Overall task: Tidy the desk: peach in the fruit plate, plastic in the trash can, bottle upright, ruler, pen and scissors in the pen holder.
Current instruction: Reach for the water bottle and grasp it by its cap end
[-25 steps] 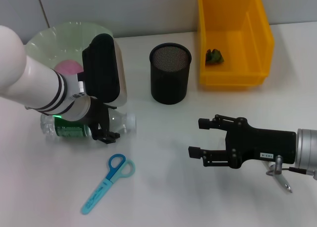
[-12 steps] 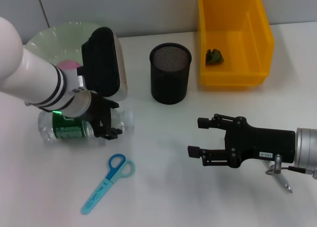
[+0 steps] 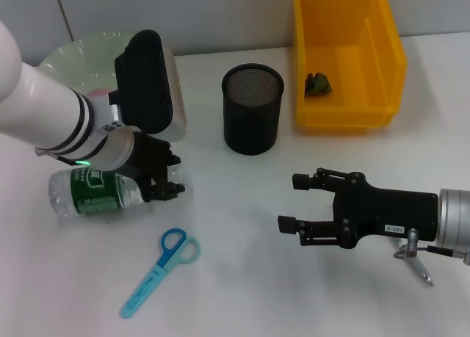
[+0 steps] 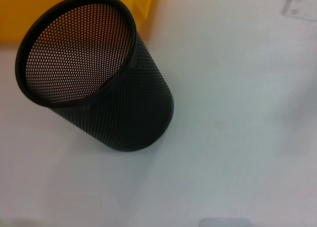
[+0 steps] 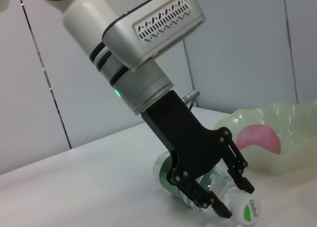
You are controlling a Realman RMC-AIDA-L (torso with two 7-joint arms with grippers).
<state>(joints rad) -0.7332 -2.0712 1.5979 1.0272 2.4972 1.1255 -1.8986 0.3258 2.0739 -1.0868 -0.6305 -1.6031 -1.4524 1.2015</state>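
Note:
A clear bottle (image 3: 92, 194) with a green label lies tilted on the desk, its white cap (image 5: 246, 210) towards the pen holder. My left gripper (image 3: 165, 189) is closing on its neck; in the right wrist view the left gripper (image 5: 233, 200) is closing just behind the cap. The pink peach (image 5: 257, 138) rests in the pale green fruit plate (image 3: 66, 58). Blue scissors (image 3: 161, 271) lie flat on the desk in front of the bottle. The black mesh pen holder (image 3: 252, 108) stands upright. Green plastic (image 3: 317, 84) sits in the yellow trash can (image 3: 345, 109). My right gripper (image 3: 294, 203) hovers open and holds nothing. The ruler is out of view, and the pen shows partly under my right arm.
The left wrist view shows the pen holder (image 4: 99, 83) with the yellow trash can (image 4: 74, 9) behind it. A small metal piece (image 3: 415, 260) hangs by my right arm. Bare white desk lies between the scissors and the right gripper.
The left gripper has shifted a little up and right, while the bottle has slid left. The bottle's neck end has risen, so the bottle looks shorter and more tilted. The right arm has stayed still.

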